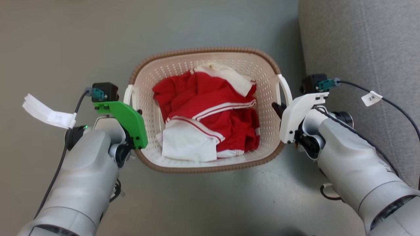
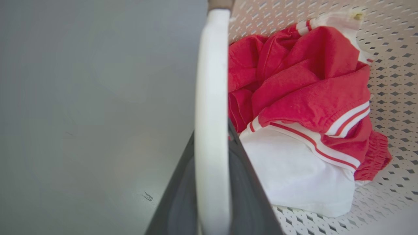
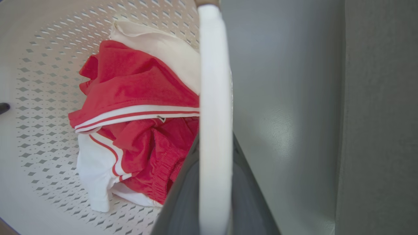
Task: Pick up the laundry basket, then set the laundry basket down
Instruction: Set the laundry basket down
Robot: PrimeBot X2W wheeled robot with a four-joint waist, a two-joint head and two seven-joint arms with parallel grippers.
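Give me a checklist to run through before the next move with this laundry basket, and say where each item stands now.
1. Left end effector at the left handle: ok; the white loop crosses its dark fingers in the left wrist view.
2. Right end effector at the right handle: ok; same in the right wrist view.
3. Fingers clamped on the handles: ok, both.
4. Load contained: ok; red and white clothes lie inside the laundry basket, below its brown rim.
5. Basket off the floor: cannot tell.
6. Room on the right: cannot tell; a grey upholstered surface stands near the right forearm.
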